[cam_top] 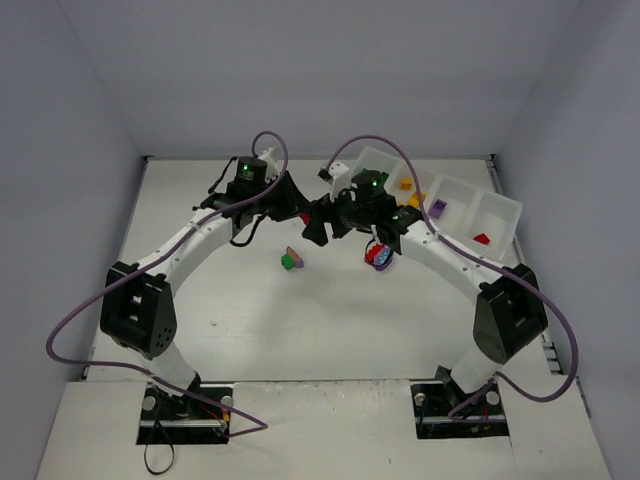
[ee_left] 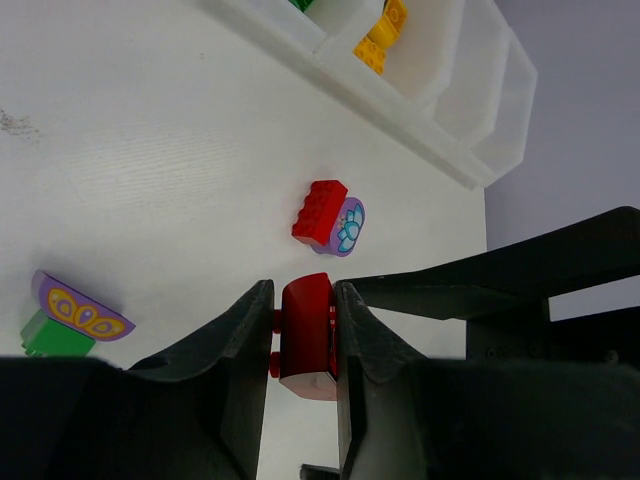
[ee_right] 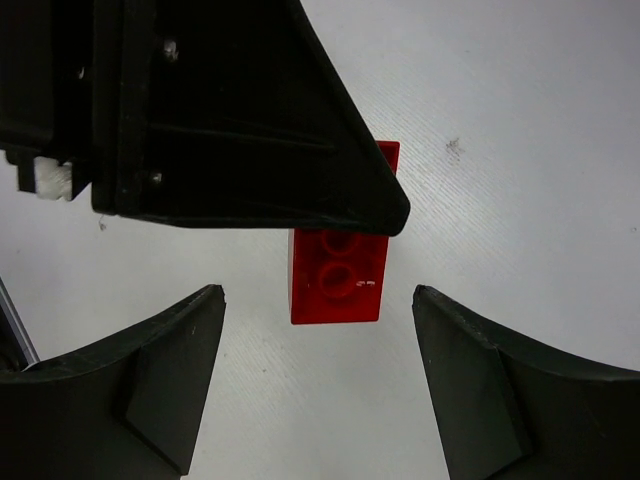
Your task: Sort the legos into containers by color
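My left gripper [ee_left: 302, 290] is shut on a red lego [ee_left: 305, 335] and holds it above the table. In the right wrist view this red lego [ee_right: 337, 285] hangs from the left gripper's dark finger, and my right gripper [ee_right: 318, 296] stands open around it, its fingertips [ee_right: 205, 310] apart from the brick's sides. On the table lie a red brick joined to a rounded purple piece [ee_left: 330, 217] and a green brick with a purple butterfly piece [ee_left: 62, 322]. From above, both grippers meet near the table's middle [cam_top: 335, 215]. The containers [cam_top: 455, 182] stand at the back right.
The tray's compartments hold a yellow brick [cam_top: 410, 190], a purple one [cam_top: 437, 208] and a red one [cam_top: 481, 238]. The green-and-purple pair [cam_top: 292, 262] and the red-and-purple pair [cam_top: 378, 256] lie just in front of the grippers. Grey walls enclose the table.
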